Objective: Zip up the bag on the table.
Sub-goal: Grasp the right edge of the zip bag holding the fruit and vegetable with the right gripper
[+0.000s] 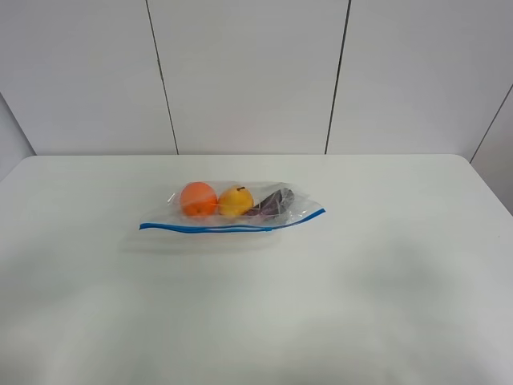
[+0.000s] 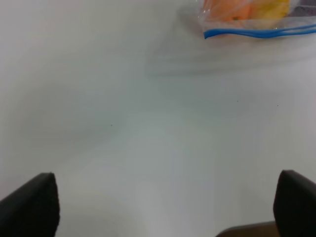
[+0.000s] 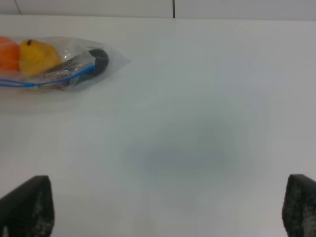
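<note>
The clear crinkly bag (image 1: 232, 207) lies in the middle of the white table (image 1: 256, 305). Its blue zipper strip (image 1: 232, 226) runs along the near long edge. An orange item (image 1: 198, 198), a yellow item (image 1: 236, 200) and a dark purple item (image 1: 276, 204) show through it. No arm shows in the high view. In the left wrist view the bag (image 2: 256, 17) is far from the open left gripper (image 2: 168, 202). In the right wrist view the bag (image 3: 54, 64) is far from the open right gripper (image 3: 170, 207). Both grippers are empty and over bare table.
A white panelled wall (image 1: 256, 72) with dark seams stands behind the table's far edge. Faint shadows lie on the tabletop nearer than the bag.
</note>
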### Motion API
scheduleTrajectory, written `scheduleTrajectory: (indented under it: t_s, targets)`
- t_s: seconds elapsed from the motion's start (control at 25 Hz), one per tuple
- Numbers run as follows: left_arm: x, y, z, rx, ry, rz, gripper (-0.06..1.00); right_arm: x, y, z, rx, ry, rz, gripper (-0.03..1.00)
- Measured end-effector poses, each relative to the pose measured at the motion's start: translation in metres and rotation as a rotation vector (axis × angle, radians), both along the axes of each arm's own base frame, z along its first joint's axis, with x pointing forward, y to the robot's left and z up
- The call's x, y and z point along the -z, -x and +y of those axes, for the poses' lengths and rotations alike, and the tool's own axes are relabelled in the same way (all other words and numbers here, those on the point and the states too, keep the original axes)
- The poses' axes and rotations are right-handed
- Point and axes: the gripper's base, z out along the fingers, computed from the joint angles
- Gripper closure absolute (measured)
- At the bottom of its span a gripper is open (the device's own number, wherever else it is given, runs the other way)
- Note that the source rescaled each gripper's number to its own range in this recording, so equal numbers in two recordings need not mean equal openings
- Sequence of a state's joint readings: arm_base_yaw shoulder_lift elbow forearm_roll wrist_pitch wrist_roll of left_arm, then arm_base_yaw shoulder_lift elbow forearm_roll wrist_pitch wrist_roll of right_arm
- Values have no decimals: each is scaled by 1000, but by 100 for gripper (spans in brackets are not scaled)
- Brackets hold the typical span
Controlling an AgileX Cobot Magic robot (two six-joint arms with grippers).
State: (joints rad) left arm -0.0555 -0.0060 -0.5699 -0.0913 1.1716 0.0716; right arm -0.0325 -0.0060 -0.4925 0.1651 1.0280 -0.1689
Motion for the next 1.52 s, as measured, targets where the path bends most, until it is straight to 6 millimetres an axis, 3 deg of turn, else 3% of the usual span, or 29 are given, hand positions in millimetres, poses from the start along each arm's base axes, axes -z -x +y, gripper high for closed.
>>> scheduleTrajectory:
  t_s: [0.52,0.68,0.8,1.08,1.32,1.52]
  targets:
    - [0,0,0,0,0,1,-6,0,-1,1,0,-14,6,-3]
    - [0,0,0,0,0,1,-6,-19,-17,3,0,-83,88,-3]
    - [0,0,0,0,0,1,-6,-36,-44,4,-7,-117,196,-3]
    - [0,0,0,0,0,0,-6,-63,-136,10,-34,-236,449,-3]
    - [0,0,0,0,0,0,-6,-55,-220,19,-110,-356,630,-3]
    - [0,0,0,0,0,0,-6,-39,-271,29,-215,-449,753,-3]
